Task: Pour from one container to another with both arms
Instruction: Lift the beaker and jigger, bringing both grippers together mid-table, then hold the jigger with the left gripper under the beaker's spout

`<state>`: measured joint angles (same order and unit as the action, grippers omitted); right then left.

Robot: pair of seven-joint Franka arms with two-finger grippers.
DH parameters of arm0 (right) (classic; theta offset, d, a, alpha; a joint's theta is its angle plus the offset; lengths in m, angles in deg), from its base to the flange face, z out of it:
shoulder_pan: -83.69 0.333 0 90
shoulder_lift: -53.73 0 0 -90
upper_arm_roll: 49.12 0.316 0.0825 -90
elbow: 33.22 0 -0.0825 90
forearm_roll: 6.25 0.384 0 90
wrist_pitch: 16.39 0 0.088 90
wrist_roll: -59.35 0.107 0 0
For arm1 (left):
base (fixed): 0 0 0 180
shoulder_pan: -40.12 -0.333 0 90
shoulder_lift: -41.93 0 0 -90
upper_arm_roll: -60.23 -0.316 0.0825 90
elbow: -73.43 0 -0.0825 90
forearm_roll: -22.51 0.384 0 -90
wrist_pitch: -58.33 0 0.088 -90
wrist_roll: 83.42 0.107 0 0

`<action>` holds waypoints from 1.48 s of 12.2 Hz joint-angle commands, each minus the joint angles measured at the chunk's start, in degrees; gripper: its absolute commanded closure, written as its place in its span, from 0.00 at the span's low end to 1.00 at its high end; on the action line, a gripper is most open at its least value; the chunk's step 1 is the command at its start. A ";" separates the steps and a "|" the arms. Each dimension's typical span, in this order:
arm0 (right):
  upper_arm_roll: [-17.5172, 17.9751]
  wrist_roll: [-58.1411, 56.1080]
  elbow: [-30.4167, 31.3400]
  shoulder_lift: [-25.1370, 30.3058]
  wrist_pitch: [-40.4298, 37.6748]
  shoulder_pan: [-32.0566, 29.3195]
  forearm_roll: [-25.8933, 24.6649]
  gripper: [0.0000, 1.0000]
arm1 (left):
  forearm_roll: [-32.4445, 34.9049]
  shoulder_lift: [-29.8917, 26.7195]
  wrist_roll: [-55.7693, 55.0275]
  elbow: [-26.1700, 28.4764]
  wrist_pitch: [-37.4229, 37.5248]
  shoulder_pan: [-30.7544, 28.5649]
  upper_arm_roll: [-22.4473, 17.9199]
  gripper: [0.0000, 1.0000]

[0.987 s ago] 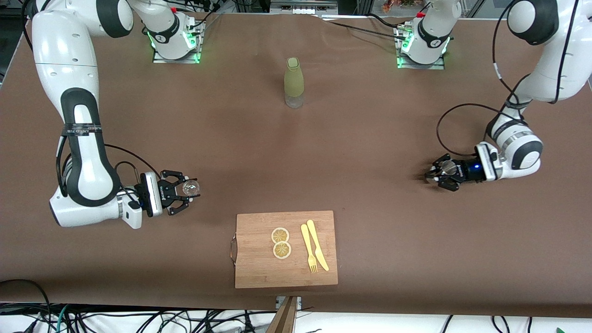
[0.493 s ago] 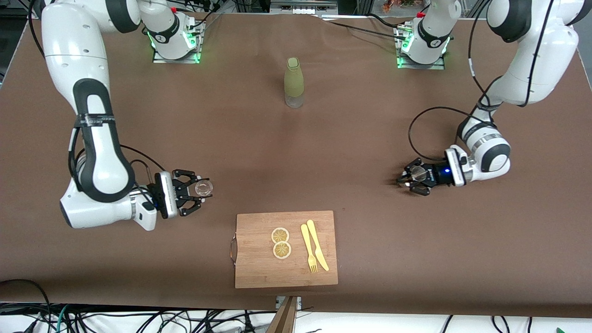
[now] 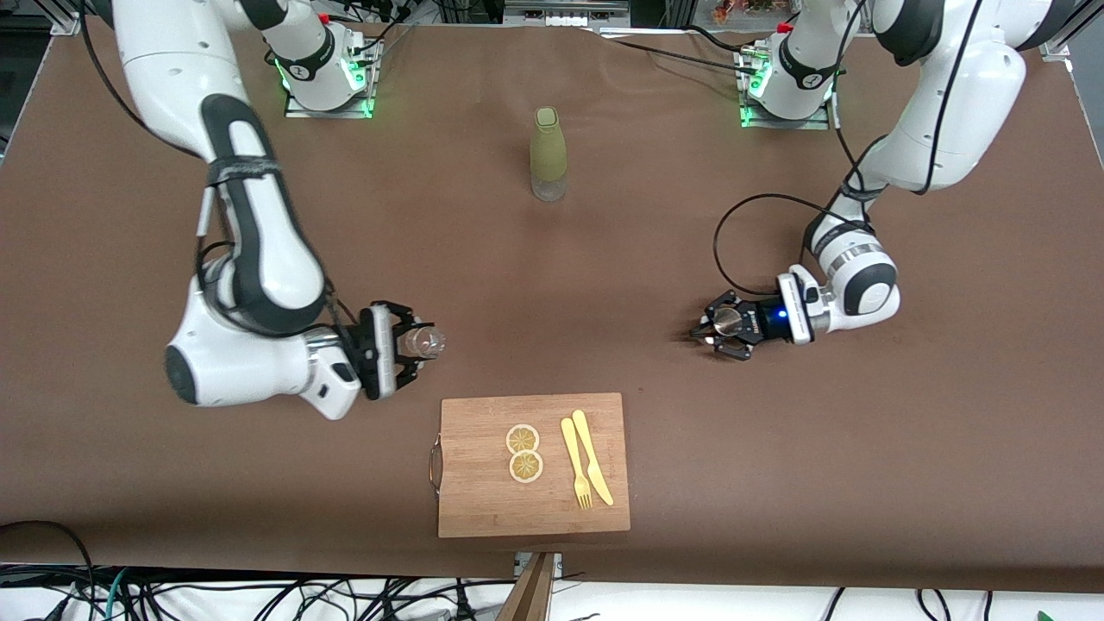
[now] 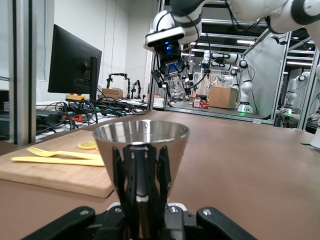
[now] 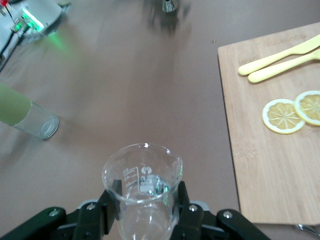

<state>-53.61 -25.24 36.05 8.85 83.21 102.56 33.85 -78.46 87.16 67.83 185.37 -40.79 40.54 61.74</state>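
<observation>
My right gripper [image 3: 405, 343] is shut on a clear glass beaker [image 3: 424, 342], held over the brown table beside the cutting board's corner at the right arm's end. In the right wrist view the beaker [image 5: 142, 175] sits between the fingers [image 5: 187, 207], mouth pointing away from the wrist. My left gripper [image 3: 720, 323] is shut on a shiny conical metal cup [image 3: 727, 321], low over the table at the left arm's end. In the left wrist view the cup [image 4: 141, 145] stands upright in the gripper [image 4: 141, 200], with the right gripper [image 4: 172, 82] and beaker higher up in the distance.
A wooden cutting board [image 3: 483, 509] lies near the front camera with two lemon slices [image 3: 523, 438] and a yellow fork and knife [image 3: 576, 466] on it. A pale green bottle [image 3: 548, 153] stands farther from the front camera, midway between the arm bases.
Both arms have swung toward the table's middle, each carrying its container. The beaker and the metal cup are closer together than a second ago.
</observation>
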 commanded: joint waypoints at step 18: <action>-0.17 33.68 0.42 2.08 14.30 21.20 -20.05 0.73 | -33.06 -2.07 2.55 1.71 -10.57 24.98 -0.89 1.00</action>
<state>-53.57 5.34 36.01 10.09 96.66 122.64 15.82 -108.58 86.59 67.97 186.46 -49.67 63.50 61.63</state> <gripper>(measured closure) 0.511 0.912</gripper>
